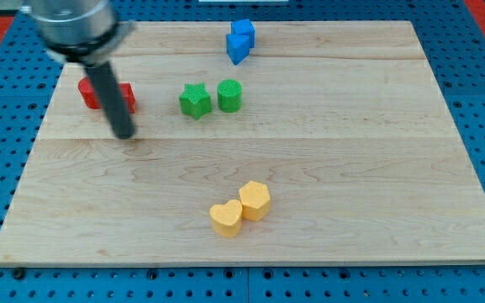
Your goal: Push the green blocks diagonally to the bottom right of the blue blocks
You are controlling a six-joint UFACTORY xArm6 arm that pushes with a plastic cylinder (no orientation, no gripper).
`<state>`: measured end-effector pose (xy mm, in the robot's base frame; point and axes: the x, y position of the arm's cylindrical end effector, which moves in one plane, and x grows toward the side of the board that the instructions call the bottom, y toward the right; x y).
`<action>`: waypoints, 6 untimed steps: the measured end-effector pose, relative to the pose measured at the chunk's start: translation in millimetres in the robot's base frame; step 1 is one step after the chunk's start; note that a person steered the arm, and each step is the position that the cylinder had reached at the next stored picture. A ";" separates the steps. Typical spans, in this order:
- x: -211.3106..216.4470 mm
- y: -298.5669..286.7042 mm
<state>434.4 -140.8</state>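
Observation:
A green star block [194,100] and a green cylinder block [230,95] sit side by side in the upper middle of the wooden board [352,168]. Two blue blocks [241,40] stand touching at the view's top, just above and right of the green ones. My tip [124,133] rests on the board at the left, well left of the green star and slightly lower in the view. The rod crosses in front of the red blocks.
Two red blocks [91,93] lie at the left, partly hidden behind the rod. A yellow heart block [226,218] and a yellow hexagon block [255,200] touch at the lower middle. Blue pegboard surrounds the board.

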 end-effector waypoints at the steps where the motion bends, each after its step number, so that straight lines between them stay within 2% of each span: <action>1: -35.0 1.6; 2: -49.9 37.9; 3: -58.6 107.3; 6: -121.2 220.6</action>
